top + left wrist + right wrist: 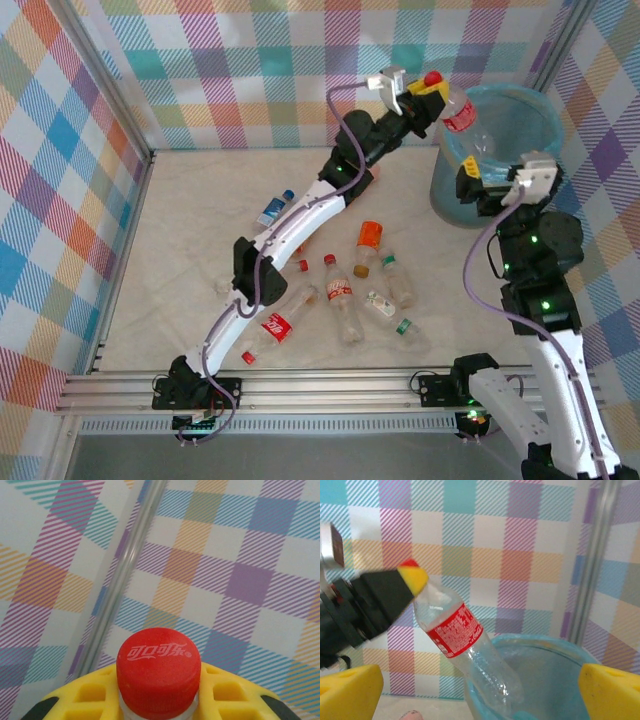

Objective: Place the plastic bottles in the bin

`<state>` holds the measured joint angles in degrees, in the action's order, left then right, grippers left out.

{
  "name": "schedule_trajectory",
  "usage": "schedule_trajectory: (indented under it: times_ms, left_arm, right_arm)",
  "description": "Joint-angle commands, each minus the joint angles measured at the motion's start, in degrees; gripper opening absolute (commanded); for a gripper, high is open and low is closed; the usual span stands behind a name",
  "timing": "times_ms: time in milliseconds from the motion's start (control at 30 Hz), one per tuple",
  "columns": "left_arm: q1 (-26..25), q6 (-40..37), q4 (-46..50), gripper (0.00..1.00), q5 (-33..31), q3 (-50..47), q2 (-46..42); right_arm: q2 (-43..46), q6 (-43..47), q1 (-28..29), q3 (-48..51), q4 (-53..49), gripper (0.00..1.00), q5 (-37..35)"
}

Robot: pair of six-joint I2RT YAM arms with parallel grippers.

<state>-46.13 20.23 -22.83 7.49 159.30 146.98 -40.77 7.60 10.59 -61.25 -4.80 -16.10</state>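
Red cap (159, 672) at the bottom middle of the left wrist camera, Jo. The left gripper (430, 90) is clamped on the neck of a clear red-labelled bottle (461, 116), with yellow fingers (82, 695) on either side just below that cap.

Got it, Sam. Where is the bottle hanging?

Tilted, cap end up and to the left, base dipping inside the rim of the bin (545, 115). From the right wrist camera the bottle's lower half sits against the light blue liner.

And the right gripper (470, 192)?

Jaws spread wide, nothing between them. It hovers at the near side of the bin, and on its own camera the yellow fingertips (350, 685) sit at opposite edges of the picture.

What about the rest of the bottles?

Scattered on the table (180, 300) in a loose cluster beside the left arm: an orange bottle (369, 240), a blue-labelled bottle (275, 208) further back, a big red-labelled one (275, 325) lying near the front, and a green-capped bottle (405, 326) — all well apart from the bin.
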Motion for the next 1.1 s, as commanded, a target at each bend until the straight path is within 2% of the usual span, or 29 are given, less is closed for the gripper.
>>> schedule_trajectory:
  times_ms: [0,200,333,367,433,567,633,700,867,1067]
  left_arm:
    - [-1.70,-3.97,-7.71,0.00,-6.52,4.93,3.94]
    - [-2.86,-5.59,-11.26,0.00,-10.30,5.31,5.58]
    - [-3.47,-8.85,-7.54,0.00,-10.23,5.25,5.74]
    - [-3.45,-9.16,-6.65,0.05,-10.36,5.22,5.91]
    - [-3.49,-9.72,-5.09,0.41,-10.53,5.18,6.04]
    - [-3.51,-9.88,-3.40,0.71,-10.50,5.23,5.40]
    - [-3.52,-9.90,-2.60,0.81,-10.37,5.20,4.92]
    - [-3.48,-9.78,-2.16,0.85,-10.14,5.22,4.53]
    - [-3.48,-8.37,2.33,0.84,-8.67,5.21,1.20]
    - [-3.38,-12.05,28.72,0.84,-11.78,3.24,-11.16]
  right_arm:
    - [2.54,-3.15,0.22,-1.65,-5.58,1.00,-3.53]
    - [3.93,-3.79,0.20,-1.39,-7.16,1.00,-2.19]
    - [3.45,-4.02,0.22,-0.41,-6.97,1.00,-1.93]
    - [3.26,-4.25,0.22,-0.51,-7.21,1.00,-1.75]
    - [2.60,-4.77,0.22,-1.01,-7.94,1.00,-1.23]
    - [-0.04,-5.36,0.22,-4.49,-12.14,1.00,-1.47]
    - [-1.94,-5.76,0.22,-7.05,-15.33,1.00,-1.65]
    - [-4.05,-6.42,0.22,-10.14,-19.04,0.99,-1.49]
    - [-13.34,-7.72,0.22,-21.12,-31.91,0.91,-1.13]
    - [-28.30,-9.86,0.22,-35.57,-44.59,0.78,0.81]
